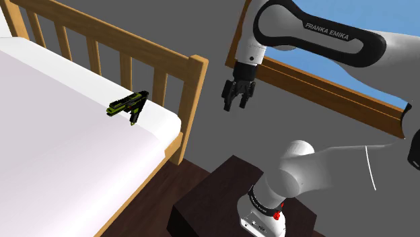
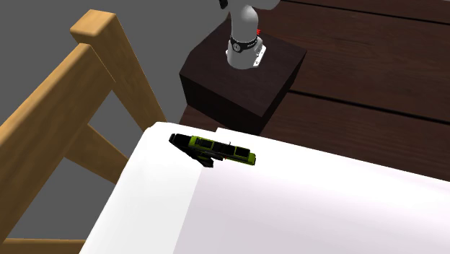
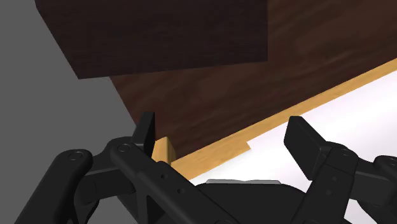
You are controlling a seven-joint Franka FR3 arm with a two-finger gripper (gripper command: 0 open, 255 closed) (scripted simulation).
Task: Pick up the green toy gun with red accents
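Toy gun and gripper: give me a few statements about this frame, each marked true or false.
1. The toy gun lies on the white mattress, near its corner. True.
2. The gripper is shut on the toy gun. False: its fingers stand apart and it hangs in the air, off the bed and clear of the gun.
3. The toy gun is red all over. False: it shows green and black.
4. A wooden bed rail runs just behind the toy gun. True.
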